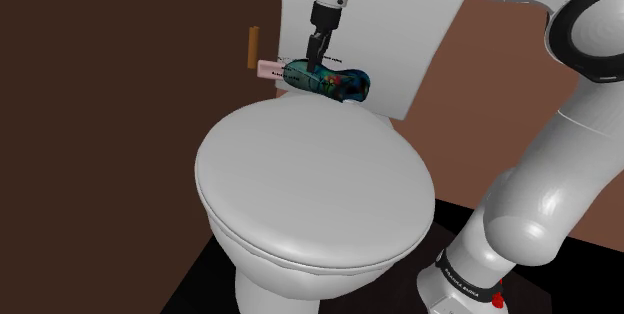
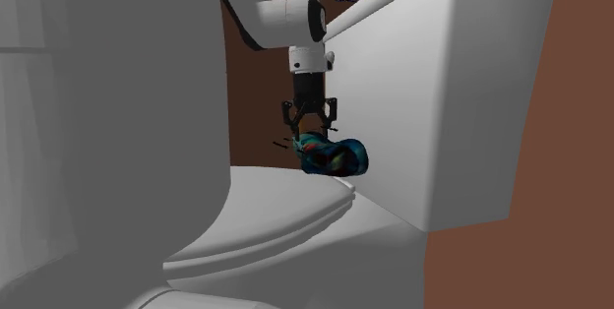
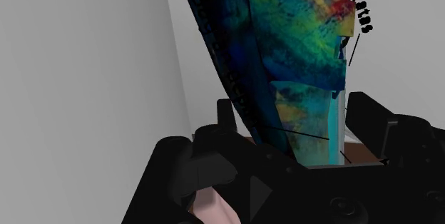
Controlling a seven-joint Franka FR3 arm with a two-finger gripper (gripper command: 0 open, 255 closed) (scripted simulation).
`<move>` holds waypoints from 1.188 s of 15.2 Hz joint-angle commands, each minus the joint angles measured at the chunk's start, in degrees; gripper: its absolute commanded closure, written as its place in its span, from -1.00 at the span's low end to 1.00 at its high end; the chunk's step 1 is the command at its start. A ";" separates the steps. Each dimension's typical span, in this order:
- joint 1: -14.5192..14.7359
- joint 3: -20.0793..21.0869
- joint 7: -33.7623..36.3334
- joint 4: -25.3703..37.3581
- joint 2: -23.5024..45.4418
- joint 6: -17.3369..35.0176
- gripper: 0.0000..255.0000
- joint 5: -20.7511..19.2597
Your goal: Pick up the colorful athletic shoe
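Multicoloured athletic shoe (image 3: 299,58) sits right between the two fingers of my all-black gripper (image 3: 296,115). In the wrist view the fingers (image 3: 227,112) press against its two sides, so I read the hand as clenched on the shoe. In the second exterior view the gripper (image 2: 312,132) comes straight down from above and straddles the upper part of the shoe (image 2: 335,156), nearer the end toward that view's left than the middle. The shoulder view also has the gripper (image 1: 318,60) on top of the shoe (image 1: 330,80).

The shoe lies lengthwise along the foot of the white toilet tank (image 1: 425,52), at the rear edge of the closed white oval toilet lid (image 1: 310,182). I cannot tell whether its sole touches the lid or hangs just above it. The tank (image 2: 462,91) stands close behind the shoe, just beside the fingers. At the shoe's end toward the shoulder view's left is a pale pink oblong piece (image 1: 268,67); I cannot tell whether it belongs to the shoe. Near it a small brown wooden block (image 1: 252,48) sticks out from the dark brown wall (image 1: 120,62).

The shoe is teal and deep blue with green, yellow and red patches, and has thin black laces (image 3: 364,16) at one side.
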 commanded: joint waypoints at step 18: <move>0.03 0.04 -0.49 16.04 3.44 -12.77 1.00 0.00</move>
